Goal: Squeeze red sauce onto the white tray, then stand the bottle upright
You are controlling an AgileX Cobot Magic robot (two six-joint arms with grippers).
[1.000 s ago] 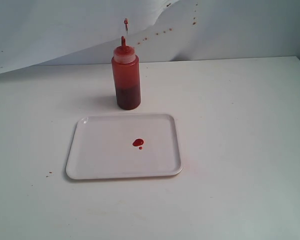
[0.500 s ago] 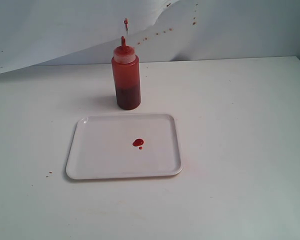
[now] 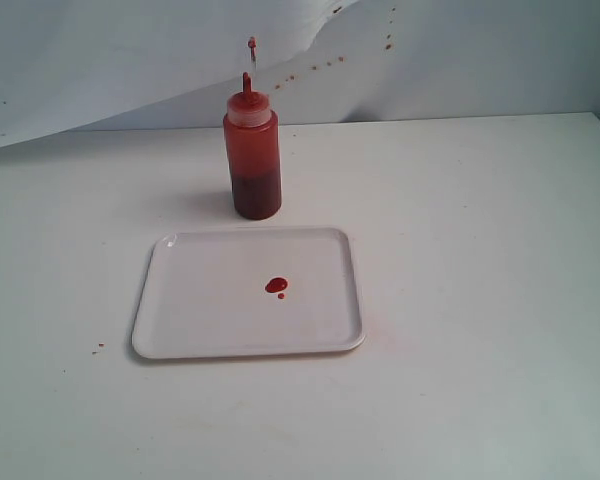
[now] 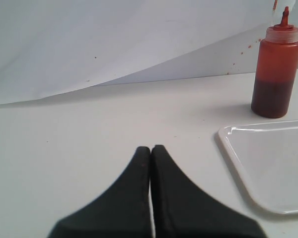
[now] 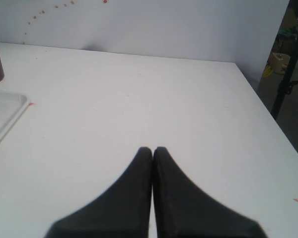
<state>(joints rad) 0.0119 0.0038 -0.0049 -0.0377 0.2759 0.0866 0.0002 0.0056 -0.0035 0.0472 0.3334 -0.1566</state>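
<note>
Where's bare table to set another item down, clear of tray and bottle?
Widest bare patch: table right of the white tray, out to its right edge. Also bare: left of the tray and the strip in front. Tight: the narrow gap between bottle and the tray's back rim. Mid-tray sits the red sauce.

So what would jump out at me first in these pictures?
The orange-red bottle stands upright on the table, just behind the white tray. Next comes the small glossy blob of red sauce near the tray's middle. The left hand and right hand are shut and empty.
</note>
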